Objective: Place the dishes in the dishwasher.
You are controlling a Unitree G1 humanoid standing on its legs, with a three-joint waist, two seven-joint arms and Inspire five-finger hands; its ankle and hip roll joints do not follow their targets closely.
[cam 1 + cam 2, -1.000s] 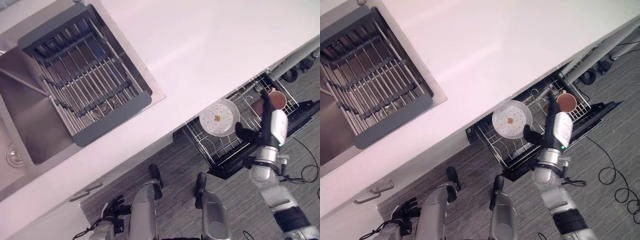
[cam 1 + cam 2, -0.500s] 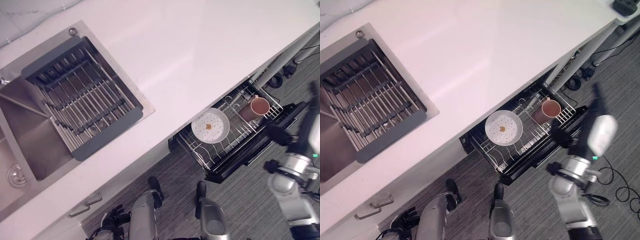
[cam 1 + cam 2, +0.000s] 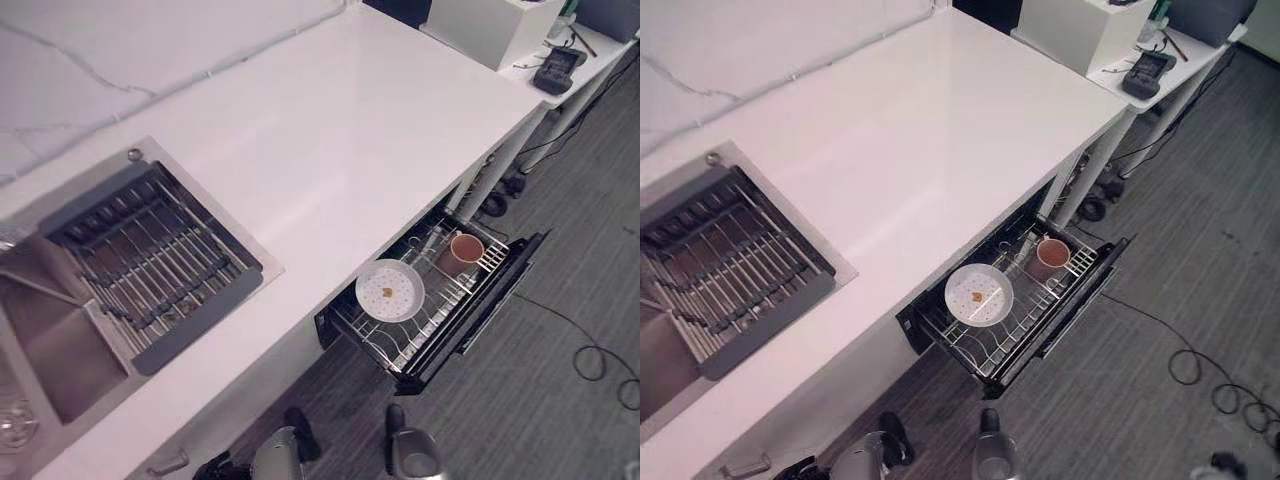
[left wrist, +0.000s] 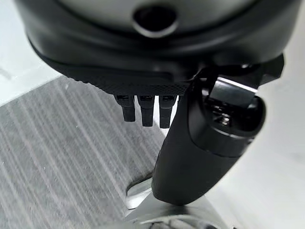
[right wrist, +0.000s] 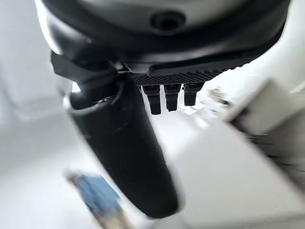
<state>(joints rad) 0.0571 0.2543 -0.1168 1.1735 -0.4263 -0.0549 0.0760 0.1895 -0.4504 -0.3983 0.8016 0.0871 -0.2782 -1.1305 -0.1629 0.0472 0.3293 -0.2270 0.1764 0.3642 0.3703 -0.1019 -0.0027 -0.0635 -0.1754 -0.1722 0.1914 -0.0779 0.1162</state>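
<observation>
A white plate [image 3: 389, 290] with a small orange motif stands in the wire rack [image 3: 420, 338] of the pulled-out dishwasher drawer, below the counter's front edge. A brown cup [image 3: 465, 250] sits in the same rack, toward its far right corner. The left wrist view has my left hand [image 4: 205, 143] over grey floor, fingers straight and thumb out, holding nothing. My right hand [image 5: 124, 143] shows in its wrist view with straight fingers, also holding nothing.
A long white counter [image 3: 330, 130] runs above the drawer. A steel sink [image 3: 50, 350] on its left holds a grey drying rack [image 3: 150, 262]. A white box [image 3: 490, 25] and a side table with a black device [image 3: 553, 72] stand at the far right. Grey floor lies beyond the drawer's dark front [image 3: 495, 298].
My right hand has drawn back from the cup in the rack and left the eye views. The camera has swung and pulled back. Plate and cup stay in the rack.
</observation>
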